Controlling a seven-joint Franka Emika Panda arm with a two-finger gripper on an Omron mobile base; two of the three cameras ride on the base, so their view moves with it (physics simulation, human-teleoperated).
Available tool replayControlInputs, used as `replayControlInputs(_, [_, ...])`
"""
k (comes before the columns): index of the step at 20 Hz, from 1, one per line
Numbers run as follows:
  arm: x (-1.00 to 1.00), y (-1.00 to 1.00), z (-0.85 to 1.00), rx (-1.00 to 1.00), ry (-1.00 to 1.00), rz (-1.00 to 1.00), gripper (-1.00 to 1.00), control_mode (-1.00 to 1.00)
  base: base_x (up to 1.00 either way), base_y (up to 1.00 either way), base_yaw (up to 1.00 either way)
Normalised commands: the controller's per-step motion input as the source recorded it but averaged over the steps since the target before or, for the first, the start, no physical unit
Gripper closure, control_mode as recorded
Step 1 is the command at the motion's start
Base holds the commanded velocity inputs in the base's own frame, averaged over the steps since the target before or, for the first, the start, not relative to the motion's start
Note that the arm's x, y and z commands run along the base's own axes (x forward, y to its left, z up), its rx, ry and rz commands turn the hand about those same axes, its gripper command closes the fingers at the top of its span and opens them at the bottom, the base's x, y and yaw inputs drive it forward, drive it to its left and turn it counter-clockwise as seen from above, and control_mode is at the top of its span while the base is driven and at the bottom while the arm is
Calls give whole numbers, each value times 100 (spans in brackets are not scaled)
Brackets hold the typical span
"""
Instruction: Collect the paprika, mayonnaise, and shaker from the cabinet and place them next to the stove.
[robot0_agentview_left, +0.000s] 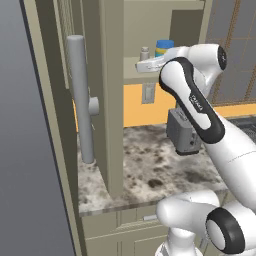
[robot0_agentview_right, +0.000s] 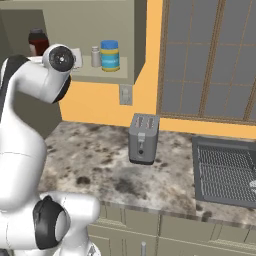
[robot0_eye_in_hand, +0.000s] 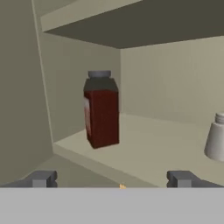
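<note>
On the cabinet's (robot0_agentview_left: 112, 100) inner shelf, the paprika (robot0_eye_in_hand: 101, 109) stands upright toward the front left corner, just shy of both the side wall and the front edge, pale label turned to the left. My fingers (robot0_eye_in_hand: 41, 178) are spread wide apart and holding nothing, with the bottle sitting ahead of the gap between them, a bit left of middle. My gripper (robot0_eye_in_hand: 111, 179) is just outside the shelf's front lip.

To the right of the paprika there's a nice open stretch of bare shelf, then the shaker (robot0_eye_in_hand: 216, 138), well apart from the bottle. From the right base view the mayonnaise (robot0_agentview_right: 110, 55) stands just beside the shaker on its far side, close to the shelf's right end and front edge. Above the paprika's cap there's headroom before the upper board.

The cabinet door hangs open to the left, its long bar handle (robot0_agentview_left: 81, 100) well clear of me. Below the shelf, the toaster (robot0_agentview_right: 143, 138) sits on the speckled counter (robot0_agentview_right: 100, 165), with the dark grated surface (robot0_agentview_right: 225, 172) off to the right.
</note>
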Motion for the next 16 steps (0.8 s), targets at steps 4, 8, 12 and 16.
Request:
replayControlInputs(4, [12,20,26,-5,0,5,-100,-100,0,0,0])
replayControlInputs(8, [20,20,13,-5,-1,3,-100,-100,0,0,0])
replayControlInputs(12, [33,6,4,0,-5,3,-100,-100,0,0,0])
replayControlInputs(16, [33,21,3,0,0,0,-100,-100,0,0,0])
